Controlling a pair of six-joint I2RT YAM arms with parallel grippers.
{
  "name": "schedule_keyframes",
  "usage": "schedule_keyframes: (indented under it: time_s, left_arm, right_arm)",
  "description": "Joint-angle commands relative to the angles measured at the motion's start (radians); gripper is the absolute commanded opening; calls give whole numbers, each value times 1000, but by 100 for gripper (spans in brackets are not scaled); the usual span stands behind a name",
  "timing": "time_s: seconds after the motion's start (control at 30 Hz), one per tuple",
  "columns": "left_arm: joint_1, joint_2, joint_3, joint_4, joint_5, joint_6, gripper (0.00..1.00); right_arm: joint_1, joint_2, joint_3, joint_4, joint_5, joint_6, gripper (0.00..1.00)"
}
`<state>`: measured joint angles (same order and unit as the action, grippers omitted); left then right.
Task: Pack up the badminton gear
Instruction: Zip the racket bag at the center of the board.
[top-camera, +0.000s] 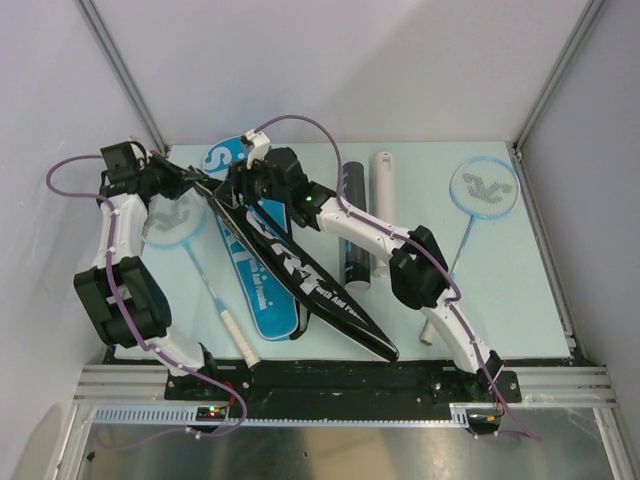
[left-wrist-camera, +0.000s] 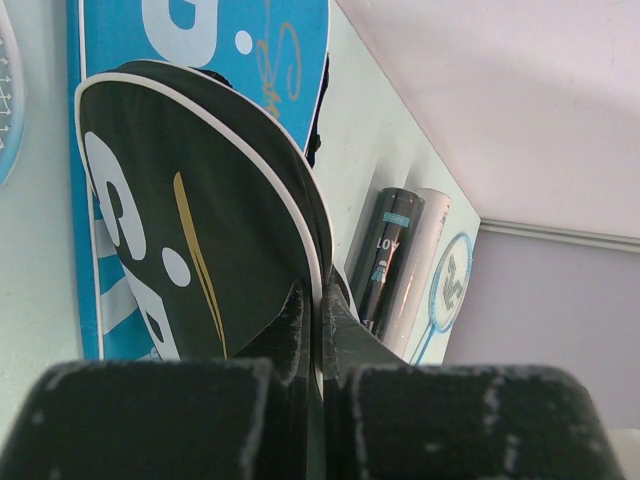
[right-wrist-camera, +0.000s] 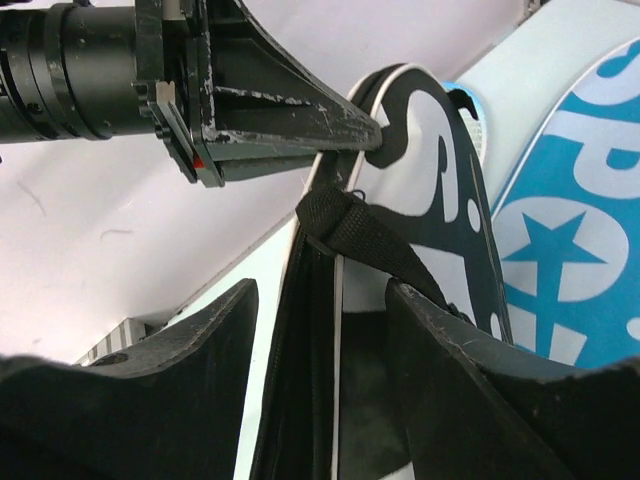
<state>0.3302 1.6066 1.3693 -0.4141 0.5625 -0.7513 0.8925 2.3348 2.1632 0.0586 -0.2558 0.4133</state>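
Top view: early stage, nothing looks packed. Both rackets lie bare on the desk, the left racket by the left arm and the right racket at the far right. The black tube and white tube lie side by side mid-desk. No shuttlecocks in sight; can't tell if they're in the tubes. The black cover lies diagonally across the blue cover, with the left tool and right tool both at its far, wide end. Left wrist view: the left tool's fingers are pressed together, pinching the black cover's white-piped rim, and that end stands up off the blue cover. Tubes and the right racket are in the background, untouched. Right wrist view: the right tool is spread, its fingers straddling the cover's edge and a black strap without clamping. The left tool bites the rim just above. My read: current step is opening the black cover's mouth. Left to do: both rackets into covers, then the tubes.
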Motion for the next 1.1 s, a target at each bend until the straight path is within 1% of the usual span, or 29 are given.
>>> schedule_keyframes:
  time_s: [0.0, 0.2, 0.27, 0.43, 0.5, 0.63, 0.67, 0.7, 0.8, 0.93, 1.0, 1.07]
  left_arm:
    - [-13, -19, -32, -96, 62, 24, 0]
    - [-13, -17, -31, -96, 67, 24, 0]
    - [-13, -17, -32, -97, 70, 24, 0]
    - [-13, -17, -31, -94, 72, 24, 0]
    - [-13, -16, -30, -93, 73, 24, 0]
    - [-12, -18, -30, -93, 74, 23, 0]
    - [-12, -17, -30, -93, 74, 23, 0]
    - [-12, -17, -30, -93, 76, 23, 0]
    - [-12, -13, -28, -93, 76, 23, 0]
    - [-12, -10, -27, -92, 76, 24, 0]
    - [-9, -9, -28, -91, 75, 23, 0]
    - [-8, -6, -29, -91, 71, 24, 0]
  right_arm:
    - [10, 59, 117, 21, -19, -22, 59]
    - [15, 76, 139, 58, 31, -53, 61]
    - [13, 81, 144, 68, 30, -64, 58]
    - [14, 90, 148, 114, -19, -65, 43]
    - [13, 100, 160, 129, -47, -57, 42]
    - [14, 115, 188, 121, -61, -47, 44]
    - [14, 117, 190, 122, -63, -44, 43]
    - [13, 118, 192, 125, -65, -40, 40]
    - [11, 121, 192, 137, -72, -21, 22]
    - [-2, 111, 185, 137, -85, 42, 4]
    - [-17, 86, 158, 143, -110, 103, 1]
    - [-29, 47, 107, 179, -148, 148, 0]
